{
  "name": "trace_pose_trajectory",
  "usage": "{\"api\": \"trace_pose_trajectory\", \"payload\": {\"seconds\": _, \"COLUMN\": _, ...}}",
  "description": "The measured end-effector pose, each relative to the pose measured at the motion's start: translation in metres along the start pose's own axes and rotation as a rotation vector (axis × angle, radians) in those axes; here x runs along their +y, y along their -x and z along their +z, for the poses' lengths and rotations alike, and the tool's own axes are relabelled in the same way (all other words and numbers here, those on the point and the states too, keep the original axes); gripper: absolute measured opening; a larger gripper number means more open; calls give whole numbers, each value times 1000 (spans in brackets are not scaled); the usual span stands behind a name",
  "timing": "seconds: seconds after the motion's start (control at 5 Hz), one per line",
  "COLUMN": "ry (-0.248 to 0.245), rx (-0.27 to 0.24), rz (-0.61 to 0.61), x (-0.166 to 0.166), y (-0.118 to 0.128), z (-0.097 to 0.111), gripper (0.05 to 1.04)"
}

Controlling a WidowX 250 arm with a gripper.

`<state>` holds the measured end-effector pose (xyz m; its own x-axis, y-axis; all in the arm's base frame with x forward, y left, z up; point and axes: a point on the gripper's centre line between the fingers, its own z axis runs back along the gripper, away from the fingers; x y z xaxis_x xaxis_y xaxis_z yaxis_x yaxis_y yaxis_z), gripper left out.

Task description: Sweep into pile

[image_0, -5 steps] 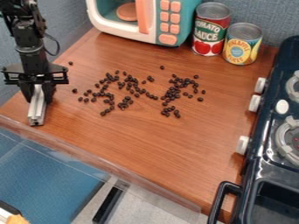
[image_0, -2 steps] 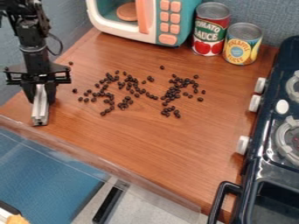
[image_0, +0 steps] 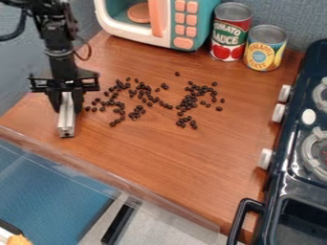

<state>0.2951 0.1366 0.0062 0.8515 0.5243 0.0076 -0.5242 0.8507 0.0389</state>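
Warm brown wood grain runs across the countertop, where a toy microwave stands with two cans beside its button panel. Nearer the camera than the microwave lie the beans, small, rounded and nearly black, in ragged, loose clusters with a few strays. Off toward the view's left, also nearer than the microwave, the black gripper hangs clamped around a pale metal bar pointing downward.

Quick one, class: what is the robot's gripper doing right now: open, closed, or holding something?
Gripper: closed on a light grey bar, which points down between its two black fingers.
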Motion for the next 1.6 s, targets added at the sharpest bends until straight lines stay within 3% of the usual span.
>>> {"api": "trace_pose_trajectory", "payload": {"seconds": 1.0, "ry": 42, "rx": -14, "rz": -84, "x": -77, "y": 6, "z": 3, "gripper": 383}}
{"api": "trace_pose_trajectory", "payload": {"seconds": 1.6, "ry": 76, "rx": 4, "rz": -84, "x": -111, "y": 10, "z": 6, "gripper": 383}}
